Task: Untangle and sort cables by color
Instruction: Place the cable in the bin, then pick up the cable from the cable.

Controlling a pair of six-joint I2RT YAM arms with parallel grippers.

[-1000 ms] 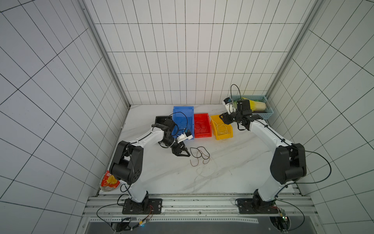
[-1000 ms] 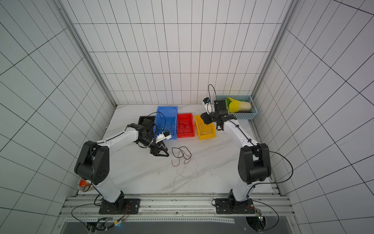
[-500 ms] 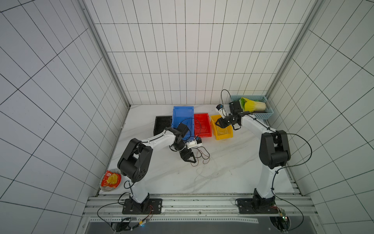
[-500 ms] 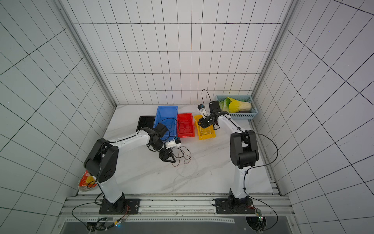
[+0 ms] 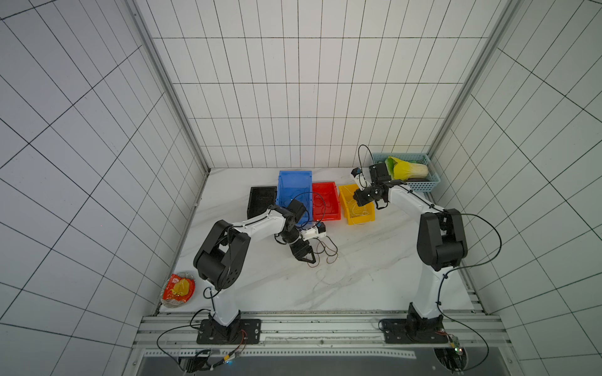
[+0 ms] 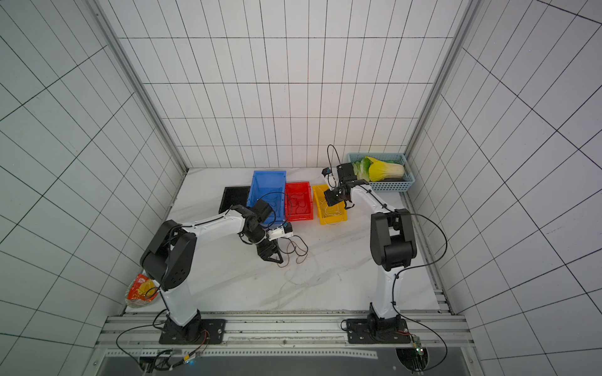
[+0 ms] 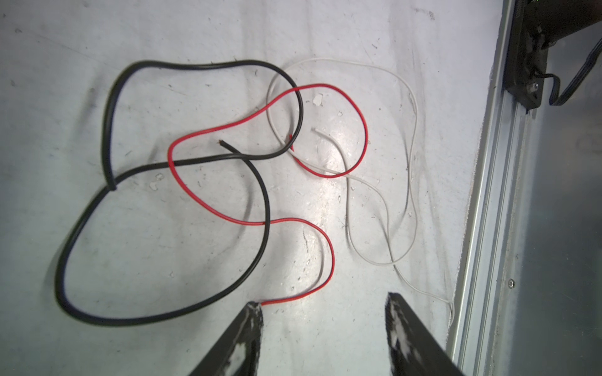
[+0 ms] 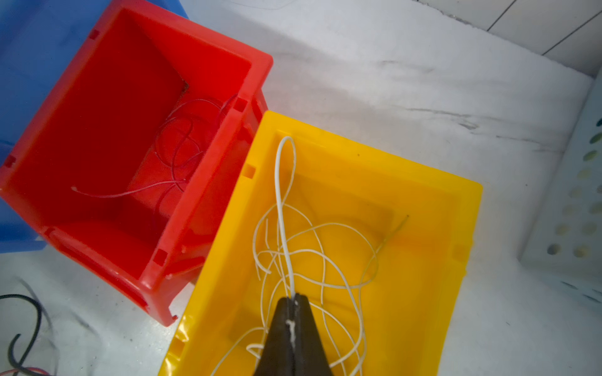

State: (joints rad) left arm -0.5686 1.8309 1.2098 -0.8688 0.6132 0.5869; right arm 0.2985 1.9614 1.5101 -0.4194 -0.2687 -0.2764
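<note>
You've got right jaws clenched on a white cable (image 8: 282,208) over the yellow bin (image 8: 423,182), likely its color slot, while left jaws hang released over the tangle (image 7: 208,158) on the table (image 7: 423,32), ready to pick.

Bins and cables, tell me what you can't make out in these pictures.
- Black bin: too dark inside in both top views to show any cables.
- Blue bin: left arm covers its near end in both top views; right wrist view cuts it off.
- Loose white cable on the table: nearly lost against its marble in both top views.
- Right gripper, shut on a looped white cable: its ends vanish in the yellow bin's tangle.
</note>
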